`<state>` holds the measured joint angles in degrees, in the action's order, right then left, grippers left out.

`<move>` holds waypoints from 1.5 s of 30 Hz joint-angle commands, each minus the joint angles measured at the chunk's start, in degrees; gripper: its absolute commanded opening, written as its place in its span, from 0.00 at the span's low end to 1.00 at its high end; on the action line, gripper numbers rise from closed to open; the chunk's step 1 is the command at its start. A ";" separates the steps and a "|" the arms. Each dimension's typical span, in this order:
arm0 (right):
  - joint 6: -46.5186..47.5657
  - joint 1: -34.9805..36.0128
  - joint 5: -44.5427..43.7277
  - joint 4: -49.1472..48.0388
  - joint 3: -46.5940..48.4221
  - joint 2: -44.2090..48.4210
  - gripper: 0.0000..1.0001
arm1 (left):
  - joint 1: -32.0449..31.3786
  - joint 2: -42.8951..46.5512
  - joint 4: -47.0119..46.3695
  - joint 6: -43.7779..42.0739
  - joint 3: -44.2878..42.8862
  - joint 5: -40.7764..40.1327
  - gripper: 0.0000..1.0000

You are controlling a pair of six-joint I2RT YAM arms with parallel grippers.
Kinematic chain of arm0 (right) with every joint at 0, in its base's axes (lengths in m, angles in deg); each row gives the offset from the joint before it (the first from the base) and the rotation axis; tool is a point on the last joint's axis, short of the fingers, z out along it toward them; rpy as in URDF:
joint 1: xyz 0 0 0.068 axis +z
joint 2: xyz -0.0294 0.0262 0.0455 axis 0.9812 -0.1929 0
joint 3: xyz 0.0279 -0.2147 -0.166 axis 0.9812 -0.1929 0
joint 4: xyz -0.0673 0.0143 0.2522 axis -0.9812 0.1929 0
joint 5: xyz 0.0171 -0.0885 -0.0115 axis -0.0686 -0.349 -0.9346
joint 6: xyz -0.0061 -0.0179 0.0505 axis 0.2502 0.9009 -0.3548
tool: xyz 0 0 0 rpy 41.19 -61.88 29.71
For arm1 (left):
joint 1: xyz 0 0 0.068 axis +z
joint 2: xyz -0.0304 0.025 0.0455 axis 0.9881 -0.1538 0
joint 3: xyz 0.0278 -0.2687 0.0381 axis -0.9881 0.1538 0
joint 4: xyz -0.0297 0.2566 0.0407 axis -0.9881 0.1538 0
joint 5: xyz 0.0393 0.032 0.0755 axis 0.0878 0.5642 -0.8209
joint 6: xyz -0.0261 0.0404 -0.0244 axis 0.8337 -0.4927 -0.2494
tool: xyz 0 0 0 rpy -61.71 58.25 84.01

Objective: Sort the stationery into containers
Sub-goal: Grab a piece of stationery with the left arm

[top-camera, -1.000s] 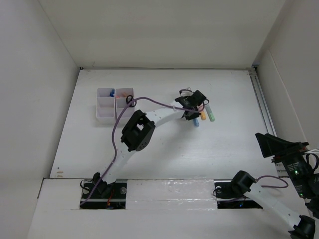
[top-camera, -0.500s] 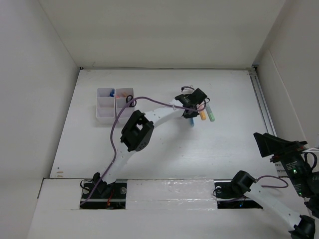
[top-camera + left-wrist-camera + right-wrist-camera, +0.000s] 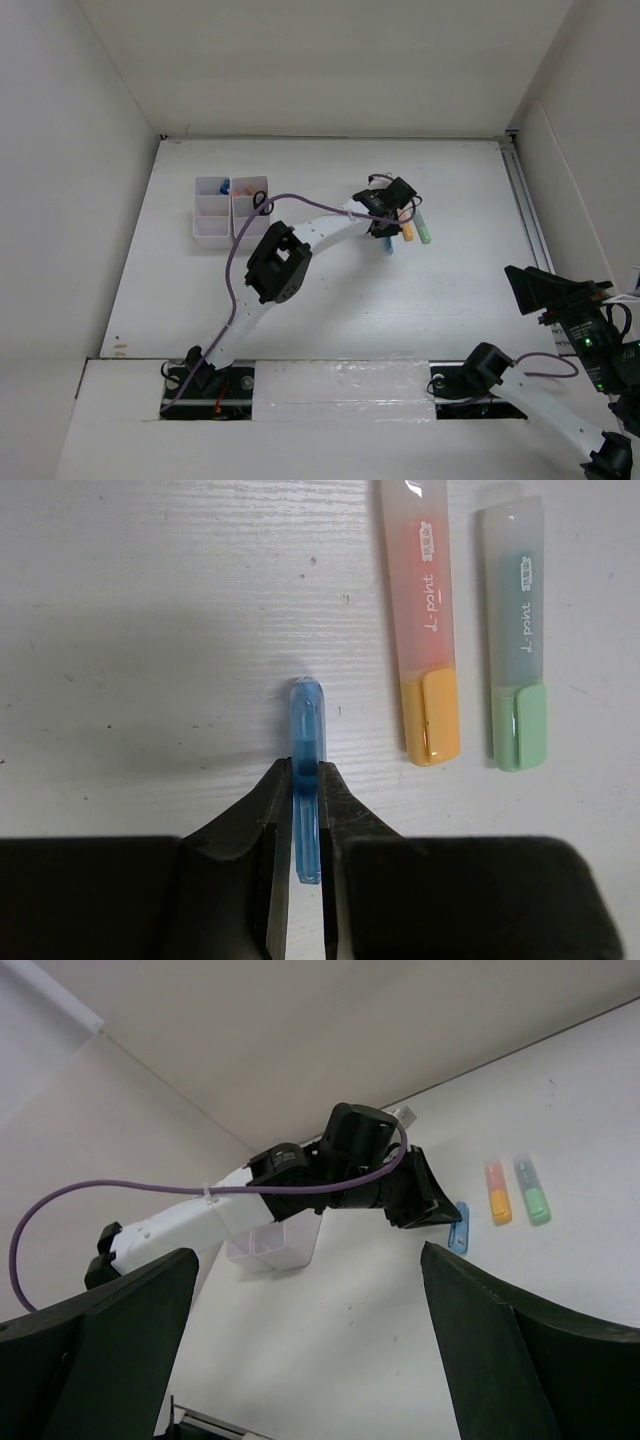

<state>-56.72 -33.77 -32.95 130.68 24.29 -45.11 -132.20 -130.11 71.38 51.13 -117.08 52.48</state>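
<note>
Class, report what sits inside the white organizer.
The organizer shows a blue-capped item far left, and pinkish pens with a black scissors handle on the right. Walls hide anything deeper.

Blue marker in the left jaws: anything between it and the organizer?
Nothing visible on the table. The blue marker has bare tabletop toward the organizer; only the left arm and its cable pass above that stretch.
</note>
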 commanded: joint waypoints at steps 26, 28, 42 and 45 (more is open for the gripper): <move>0.88 0.51 0.89 -1.82 0.09 -1.14 0.99 | -0.54 -4.76 2.64 -1.36 -2.23 -0.34 0.14; 0.88 0.51 0.89 -1.82 0.09 -1.14 0.99 | -0.54 -4.76 2.64 -1.36 -2.23 0.19 0.14; 0.88 0.51 0.36 -0.16 0.62 -0.61 0.99 | -1.07 -5.82 -0.87 -0.31 -1.71 3.88 0.00; 0.88 0.51 -0.25 -0.15 0.62 -0.61 0.99 | -1.59 -3.11 -2.63 -0.31 1.52 3.36 0.00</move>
<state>-56.72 -33.77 -32.75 130.75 24.29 -45.11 -132.64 -133.15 66.61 50.84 -119.77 55.06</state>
